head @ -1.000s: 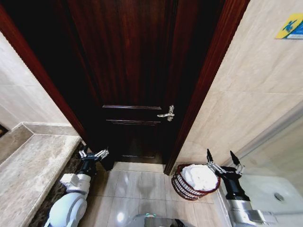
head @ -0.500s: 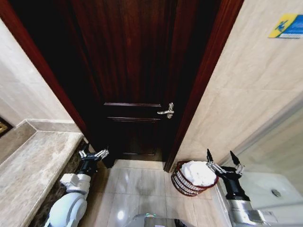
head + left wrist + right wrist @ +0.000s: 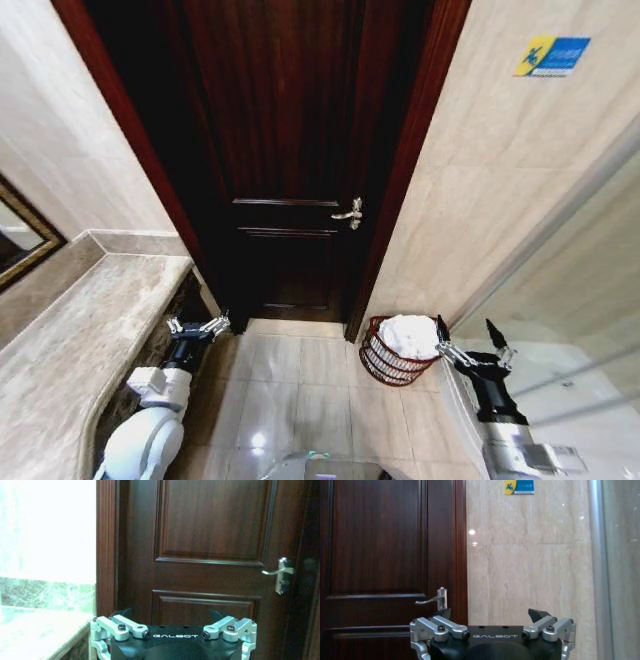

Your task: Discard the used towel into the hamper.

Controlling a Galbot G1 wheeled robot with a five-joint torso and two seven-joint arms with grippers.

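The hamper [image 3: 381, 364], a small reddish-brown wicker basket, stands on the tiled floor at the foot of the wall, just right of the door frame. A white towel [image 3: 410, 335] lies bunched inside it, rising above the rim. My right gripper [image 3: 465, 330] is open and empty, just right of the hamper and pointing forward; the right wrist view has the right gripper [image 3: 490, 613] facing the door and wall. My left gripper [image 3: 198, 323] is open and empty near the counter's end, and in the left wrist view the left gripper [image 3: 170, 613] faces the door.
A dark wooden door [image 3: 290, 150] with a silver handle [image 3: 349, 213] is straight ahead. A marble counter [image 3: 70, 340] and a mirror frame [image 3: 25, 240] are on the left. A glass panel [image 3: 570, 300] runs along the right. Floor tiles lie between the arms.
The whole head view has shifted, so the camera moved: more counter and a mirror now show at left. Both arms hold the same pose. The towel stays in the hamper.
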